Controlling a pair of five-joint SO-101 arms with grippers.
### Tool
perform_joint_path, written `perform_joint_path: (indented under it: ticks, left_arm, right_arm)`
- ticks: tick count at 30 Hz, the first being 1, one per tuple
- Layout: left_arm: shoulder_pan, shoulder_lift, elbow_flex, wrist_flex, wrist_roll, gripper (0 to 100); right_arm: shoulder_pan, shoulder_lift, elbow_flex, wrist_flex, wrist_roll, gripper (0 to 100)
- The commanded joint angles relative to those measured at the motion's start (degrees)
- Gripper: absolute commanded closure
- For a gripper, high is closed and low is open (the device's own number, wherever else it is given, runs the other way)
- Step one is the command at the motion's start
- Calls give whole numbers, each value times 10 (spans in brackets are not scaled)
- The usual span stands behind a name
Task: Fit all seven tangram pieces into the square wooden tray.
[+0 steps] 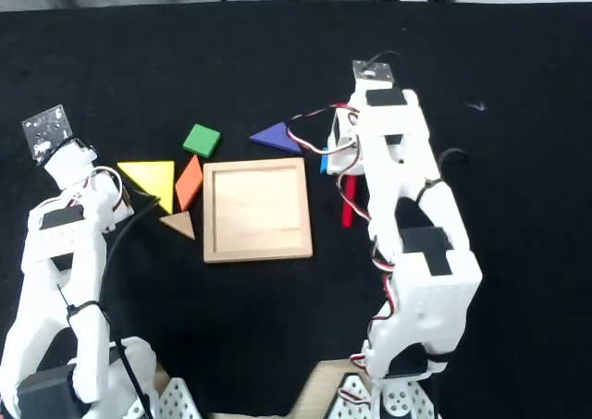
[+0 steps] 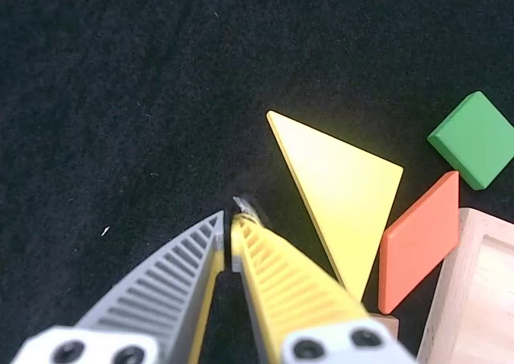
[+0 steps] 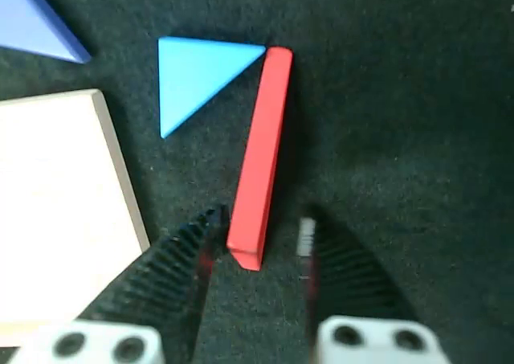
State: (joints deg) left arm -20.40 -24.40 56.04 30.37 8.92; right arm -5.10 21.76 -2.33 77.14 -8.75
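**A:** Which piece is in hand, and where does it sit?

**B:** The red piece (image 3: 259,159). In the high view it lies on the black surface (image 1: 481,58) at 3 o'clock from the tray (image 1: 211,252), close beside it but not touching. It looks to be standing on its thin edge, so it shows as a narrow bar.

**A:** And its long axis?

**B:** It runs roughly 12 to 6 in the high view, nearly parallel to the tray's right wall. The right claw (image 3: 259,227) is directly over the 6 o'clock end with its jaws apart, one finger on each side of the bar, and the gap lies across the long axis. I see no contact yet. I'd say it only needs to close to grip the bar across its thin faces.

**A:** Anything crowding it?

**B:** The light blue triangle (image 3: 197,79) touches the far end of the bar with one corner, or nearly does. A lift could nudge it.

**A:** What about the other arm?

**B:** The left claw (image 2: 229,223) has its jaws together and holds nothing. It hangs over bare surface at about 9 o'clock from the tray, just beside the yellow triangle (image 2: 341,187). The tray lies between it and the red bar, so the right arm is plainly the nearer one.

**A:** How far along is the task?

**B:** The tray is empty. The green square (image 1: 201,140), orange parallelogram (image 1: 189,181), tan triangle (image 1: 178,223) and purple triangle (image 1: 275,137) also lie outside it, so I judge this to be the first placement.
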Motion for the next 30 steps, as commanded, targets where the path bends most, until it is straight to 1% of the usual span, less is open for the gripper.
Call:
perform_joint_path:
  ticks: [1, 7, 10, 14, 20, 23, 27, 30]
  left_arm:
    - [11, 2, -3, -12, 0, 970]
    - [11, 2, -3, -12, 0, 970]
    - [11, 2, -3, -12, 0, 970]
    - [11, 2, -3, -12, 1, 970]
    - [11, -1, -3, -12, 4, 967]
    - [10, -4, -3, -12, 4, 967]
    - [4, 0, 2, -10, 2, 967]
    - [-10, -4, 18, -12, 0, 967]
  right_arm:
    - [11, -36, -27, 10, 6, 969]
    - [14, -44, -37, 22, 12, 984]
    - [11, -64, -72, 63, 65, 986]
    - [11, -119, -139, 133, 118, 988]
    - [-18, -186, -221, 234, 245, 987]
    - [-40, -210, -222, 238, 294, 987]
    - [-86, -211, -212, 237, 348, 987]
    - [-140, -210, -183, 237, 438, 988]
